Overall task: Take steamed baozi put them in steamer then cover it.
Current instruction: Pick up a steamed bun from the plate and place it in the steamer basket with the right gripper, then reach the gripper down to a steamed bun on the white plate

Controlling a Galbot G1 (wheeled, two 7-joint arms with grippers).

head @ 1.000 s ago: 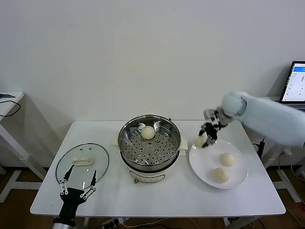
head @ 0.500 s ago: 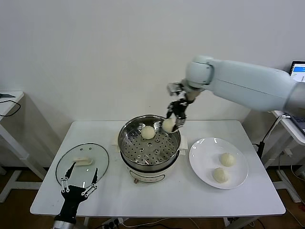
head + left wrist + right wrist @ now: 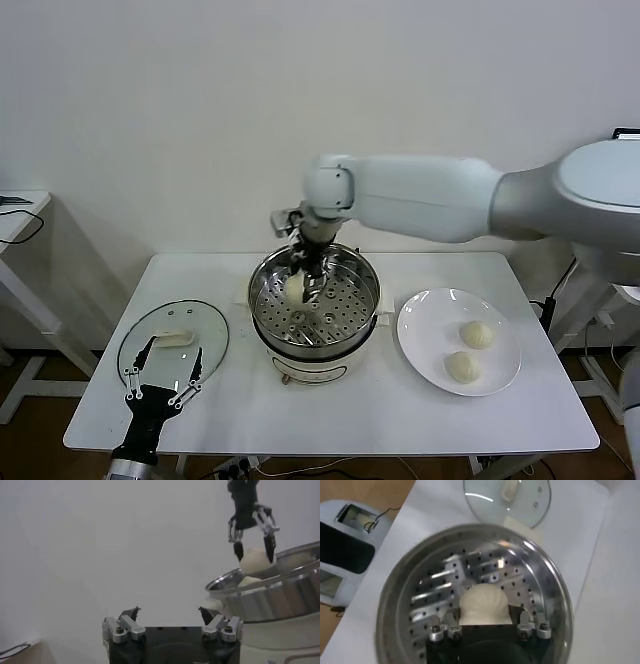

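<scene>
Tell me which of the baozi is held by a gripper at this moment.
The baozi over the steamer, gripped by the right gripper. Two other baozi lie free on the white plate.

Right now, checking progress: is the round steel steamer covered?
Uncovered: the round steel steamer is open; its clear glass lid lies on the table.
</scene>
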